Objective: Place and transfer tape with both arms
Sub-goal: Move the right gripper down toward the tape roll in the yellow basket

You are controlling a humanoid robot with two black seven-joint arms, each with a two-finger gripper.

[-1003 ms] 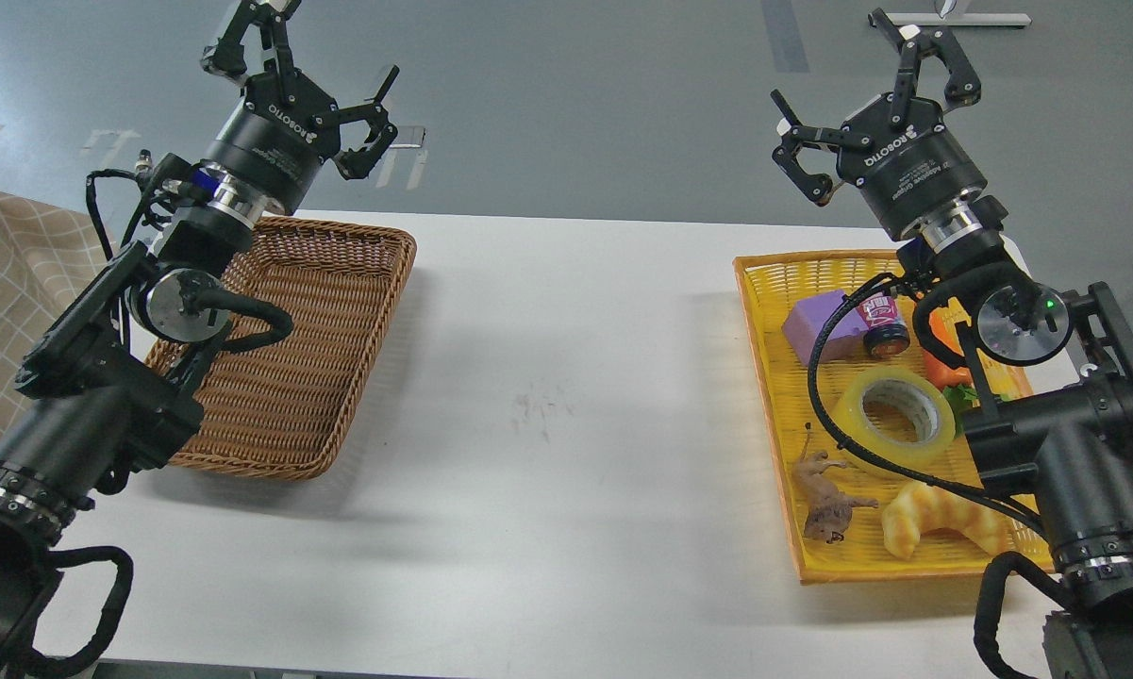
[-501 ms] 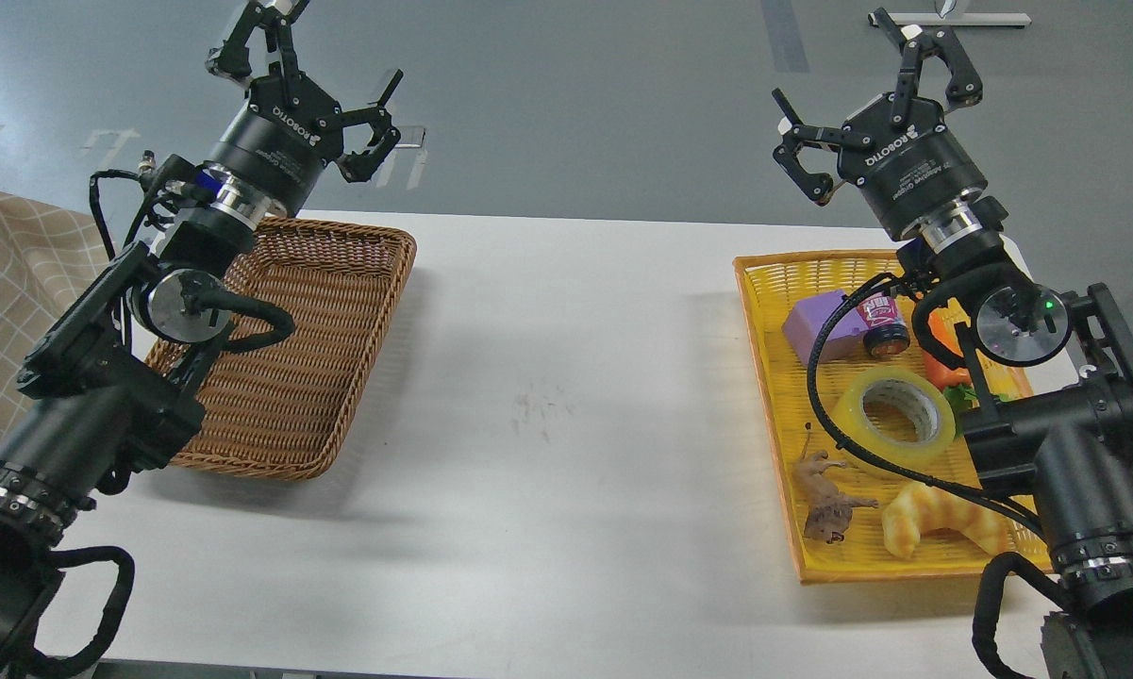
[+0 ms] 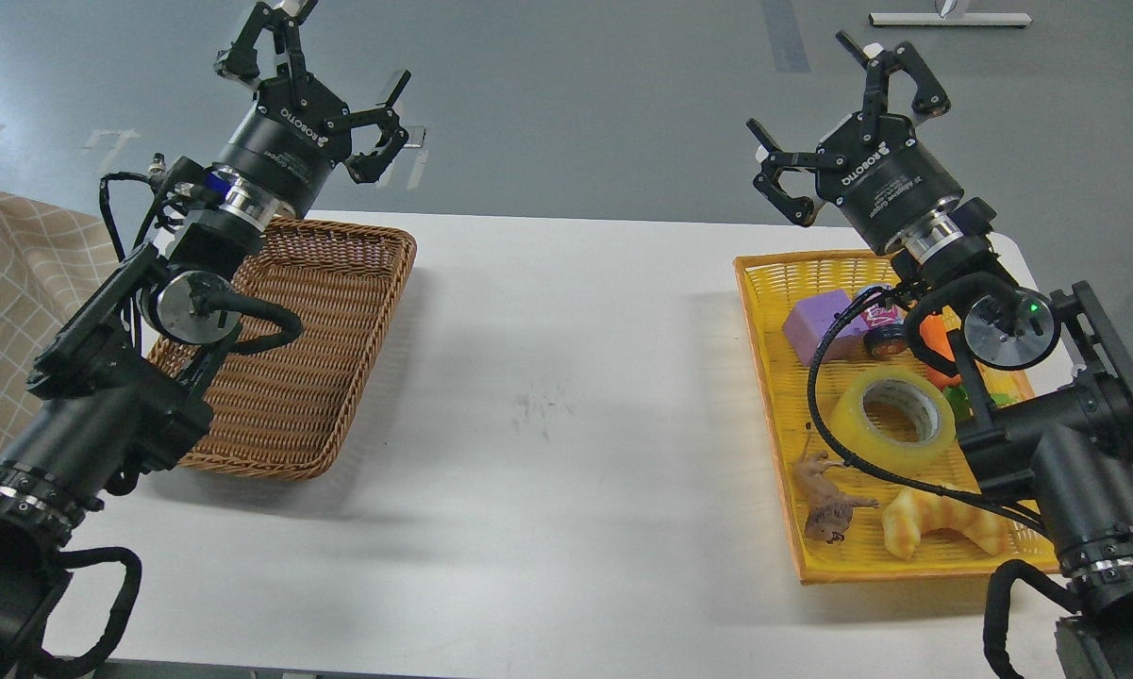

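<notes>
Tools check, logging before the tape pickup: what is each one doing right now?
Left tool: open, empty, raised above the wicker basket.
Right tool: open, empty; the tape lies in the yellow tray.

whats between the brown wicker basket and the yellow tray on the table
Nothing. In the head view the white table is bare between the wicker basket and the yellow tray, apart from a faint scuff mark. The tape lies inside the tray.

tape (image 3: 894,418): glossy translucent plastic, matt cardboard core
brown basket (image 3: 311,377): woven wicker, rough
yellow tray (image 3: 774,377): woven-look plastic
table (image 3: 566,424): smooth matt white
left gripper (image 3: 316,71): matt black
cloth (image 3: 9,283): checked beige fabric
</notes>
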